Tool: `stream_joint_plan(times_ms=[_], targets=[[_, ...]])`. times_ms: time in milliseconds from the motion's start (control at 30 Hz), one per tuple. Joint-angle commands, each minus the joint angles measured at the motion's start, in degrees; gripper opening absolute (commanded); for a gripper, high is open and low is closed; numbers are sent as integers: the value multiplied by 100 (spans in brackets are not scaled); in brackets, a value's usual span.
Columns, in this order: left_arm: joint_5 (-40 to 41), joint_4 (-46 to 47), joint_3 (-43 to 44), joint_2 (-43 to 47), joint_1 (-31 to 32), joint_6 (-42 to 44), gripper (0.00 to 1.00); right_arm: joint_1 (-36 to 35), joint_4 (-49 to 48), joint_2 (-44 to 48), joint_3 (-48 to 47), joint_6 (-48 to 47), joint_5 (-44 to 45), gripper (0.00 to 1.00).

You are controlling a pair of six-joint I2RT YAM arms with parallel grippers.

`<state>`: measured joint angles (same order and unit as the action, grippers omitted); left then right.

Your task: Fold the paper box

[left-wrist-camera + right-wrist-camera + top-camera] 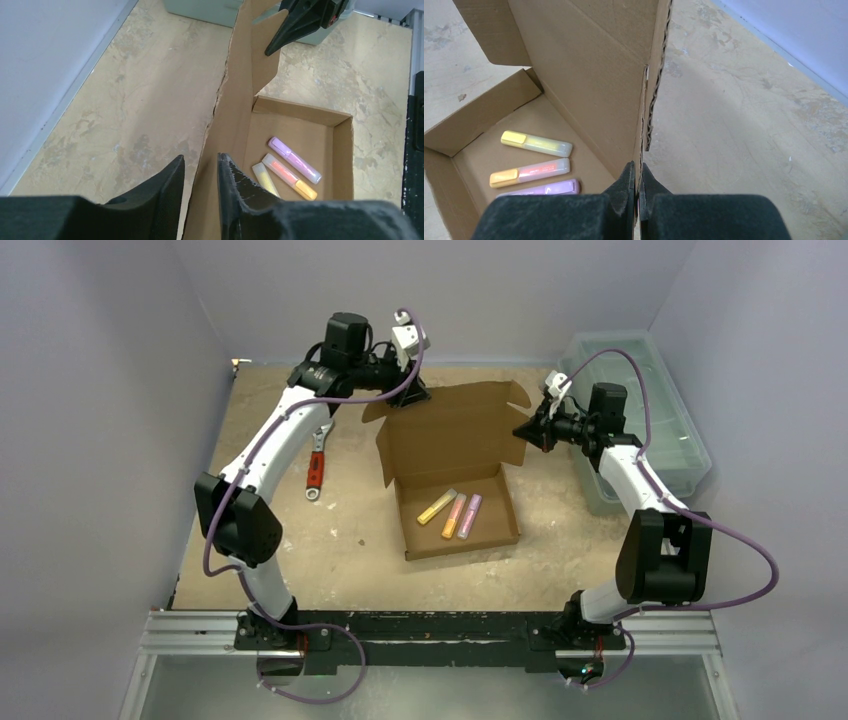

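Note:
The brown cardboard paper box (450, 440) sits mid-table with its lid raised upright behind the shallow tray. My left gripper (412, 395) is at the lid's far left corner. In the left wrist view its jaws (200, 165) are open, one on each side of the lid's edge (235, 100), with a gap showing. My right gripper (522, 430) is at the lid's right edge. In the right wrist view it (638, 172) is shut on the lid's side flap (594, 75). It also shows in the left wrist view (287, 27).
Three highlighters (455, 512), yellow, orange and purple, lie in the box's tray. A red-handled wrench (317, 465) lies left of the box. A translucent pale-green bin (660, 420) stands at the right, behind my right arm. Grey walls enclose the table.

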<state>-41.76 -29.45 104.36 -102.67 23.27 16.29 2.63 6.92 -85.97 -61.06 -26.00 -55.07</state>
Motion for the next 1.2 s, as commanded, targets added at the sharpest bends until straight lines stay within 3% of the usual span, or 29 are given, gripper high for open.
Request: stream_joint_plan(times_ms=[0, 67, 133, 233, 467, 600, 700, 800, 900, 1000, 1100, 1167], targets=[[-109, -28, -39, 91, 12, 92, 20, -17, 58, 108, -231, -66, -156, 0], [-37, -36, -133, 169, 18, 85, 6, -17, 43, 101, -223, -32, -182, 0], [86, 31, -284, 318, 27, 113, 0, -17, 44, 86, -230, 1, -229, 0], [456, 365, -777, 708, 37, 178, 0, -17, 61, 73, -230, 28, -385, 1], [829, 1106, -1714, 1547, 38, 200, 0, 0, 860, -129, -498, -576, -1035, 21], [878, 879, -1664, 1572, 38, 128, 0, 9, 2316, -307, -912, -1935, -1346, 35], [803, 829, -1739, 1662, 38, 34, 0, 17, 3249, -446, -1174, -2797, -1351, 40], [654, 904, -1880, 1780, 38, -45, 0, 31, 2900, -430, -1121, -2362, -1117, 41], [650, 904, -2027, 1904, 38, -20, 0, 44, 1657, -218, -883, -1077, -383, 37], [656, 1001, -2219, 2067, 38, 18, 0, 53, 653, -7, -582, -183, 328, 22], [649, 1036, -2288, 2153, 38, 22, 0, 52, 260, -8, -502, 292, 743, 4], [605, 1045, -2297, 2167, 38, 31, 0, 45, -296, -91, -405, 784, 1141, 0]])
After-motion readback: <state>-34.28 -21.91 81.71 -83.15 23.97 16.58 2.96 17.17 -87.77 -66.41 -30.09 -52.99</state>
